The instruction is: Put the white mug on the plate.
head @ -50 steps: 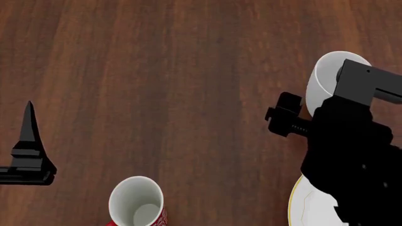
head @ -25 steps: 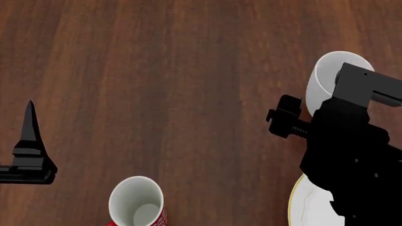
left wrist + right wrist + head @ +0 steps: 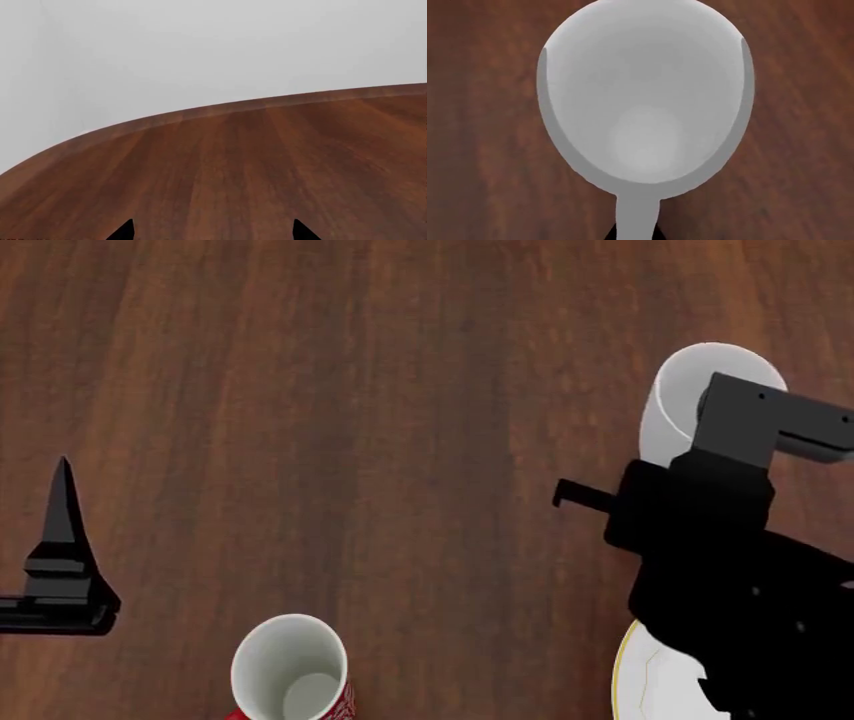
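Note:
The white mug (image 3: 675,390) is at the right of the head view, its near side hidden by my right arm (image 3: 727,550). In the right wrist view the mug (image 3: 644,95) fills the frame, mouth towards the camera. Its handle (image 3: 638,215) runs down between the black fingertips of my right gripper (image 3: 637,235), which press on both sides of it. The plate (image 3: 651,680), white with a gold rim, shows only partly at the bottom right, under my right arm. My left gripper (image 3: 60,560) is open and empty at the far left, its fingertips (image 3: 125,231) wide apart over bare wood.
A red mug (image 3: 290,675) with a white inside stands at the bottom edge, left of centre. The dark wooden table (image 3: 400,390) spreads all around. Its curved far edge (image 3: 220,107) shows in the left wrist view against a grey background.
My right wrist has turned and shifted slightly left. The white mug has moved with it, a little up and left in the head view, showing more of its side. The left arm is still.

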Tool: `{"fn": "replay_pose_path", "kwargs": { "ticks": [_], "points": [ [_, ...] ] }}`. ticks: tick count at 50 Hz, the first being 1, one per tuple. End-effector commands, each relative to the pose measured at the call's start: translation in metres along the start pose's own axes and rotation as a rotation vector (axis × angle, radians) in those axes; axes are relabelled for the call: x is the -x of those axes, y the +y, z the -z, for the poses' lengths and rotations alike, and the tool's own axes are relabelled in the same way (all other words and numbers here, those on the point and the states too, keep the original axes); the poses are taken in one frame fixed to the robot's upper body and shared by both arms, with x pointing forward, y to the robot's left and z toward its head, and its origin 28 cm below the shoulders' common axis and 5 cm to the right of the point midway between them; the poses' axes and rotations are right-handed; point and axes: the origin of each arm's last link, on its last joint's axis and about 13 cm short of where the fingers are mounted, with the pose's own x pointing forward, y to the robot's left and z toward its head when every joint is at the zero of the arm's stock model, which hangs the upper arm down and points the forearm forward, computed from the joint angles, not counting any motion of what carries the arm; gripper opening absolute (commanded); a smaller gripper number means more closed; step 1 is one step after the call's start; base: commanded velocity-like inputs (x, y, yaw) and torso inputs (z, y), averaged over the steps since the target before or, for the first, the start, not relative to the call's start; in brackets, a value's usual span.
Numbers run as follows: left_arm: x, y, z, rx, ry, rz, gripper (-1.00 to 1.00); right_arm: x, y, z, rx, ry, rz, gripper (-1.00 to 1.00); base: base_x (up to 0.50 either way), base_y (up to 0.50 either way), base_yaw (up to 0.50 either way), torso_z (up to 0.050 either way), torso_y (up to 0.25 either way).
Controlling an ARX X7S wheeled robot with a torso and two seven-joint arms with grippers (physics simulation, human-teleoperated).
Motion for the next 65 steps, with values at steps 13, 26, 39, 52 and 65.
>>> {"fn": "replay_pose_path", "kwargs": {
  "ticks": [13, 26, 39, 52, 65],
  "points": [
    [0.001, 0.0, 0.001, 0.012, -0.002, 0.008, 1.0, 0.053, -0.005, -0.004, 0.109, -0.099, -0.037, -1.0, 0.0, 0.0, 0.0, 0.0, 0.0],
    [-0.001, -0.004, 0.001, 0.019, -0.003, 0.021, 1.0, 0.108, -0.026, 0.01, 0.167, -0.137, 0.002, -1.0, 0.0, 0.0, 0.0, 0.0, 0.0],
    [-0.003, -0.008, 0.004, 0.024, 0.001, 0.037, 1.0, 0.135, -0.043, 0.033, 0.192, -0.127, 0.046, -1.0, 0.0, 0.0, 0.0, 0.0, 0.0],
    [-0.003, -0.008, 0.005, 0.024, 0.005, 0.039, 1.0, 0.147, -0.051, 0.054, 0.205, -0.09, 0.051, -1.0, 0.0, 0.0, 0.0, 0.0, 0.0],
    [-0.003, -0.01, 0.003, 0.024, 0.001, 0.05, 1.0, 0.155, -0.061, 0.072, 0.2, -0.058, 0.072, -1.0, 0.0, 0.0, 0.0, 0.0, 0.0]
  ]
}}
